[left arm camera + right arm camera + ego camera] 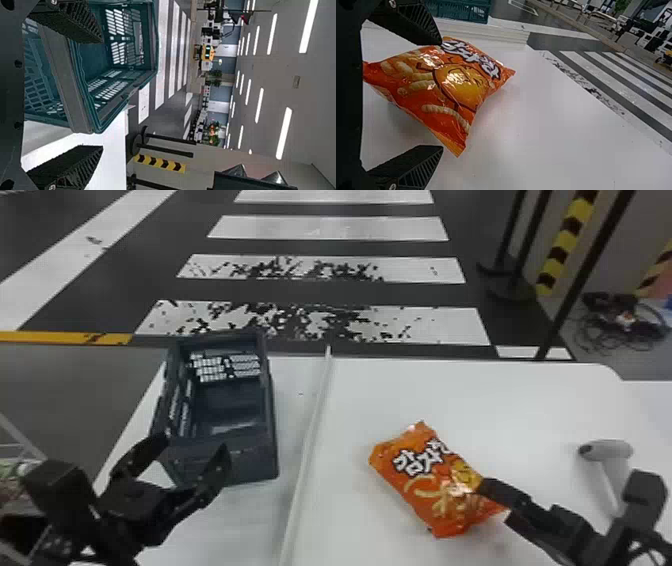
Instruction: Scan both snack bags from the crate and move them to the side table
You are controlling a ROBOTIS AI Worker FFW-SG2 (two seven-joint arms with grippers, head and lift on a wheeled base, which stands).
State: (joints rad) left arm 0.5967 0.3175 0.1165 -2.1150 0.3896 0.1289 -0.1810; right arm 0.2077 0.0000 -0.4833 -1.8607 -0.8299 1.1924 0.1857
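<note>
head view: the orange snack bag (430, 485) lies face up and askew on the worktop (360, 400), on my right side of the white ridge (312, 415), well apart from the crate (245, 462). i take that spot to be for scanning, since it lies near the scanner (607, 452) and leaves me room to come at it from the side. the scanner's handle slants down from its head, which i would guess keeps it easy to grab.

my right pincer (440, 95) is wide apart, clamped on nothing, with one finger at the bag's edge and the other off on the bare side. that spread probably lets me straddle the soft pack before squeezing; too hard a pinch could crush what is inside, too shallow a one could slip off the glossy film. with the printed front upward, the code may well be underneath, so i would judge a turn is needed before scanning, then the side table.

my left pincer (194, 442) is spread too, by the crate's near end, a handy place for fetching from it or steadying it.
</note>
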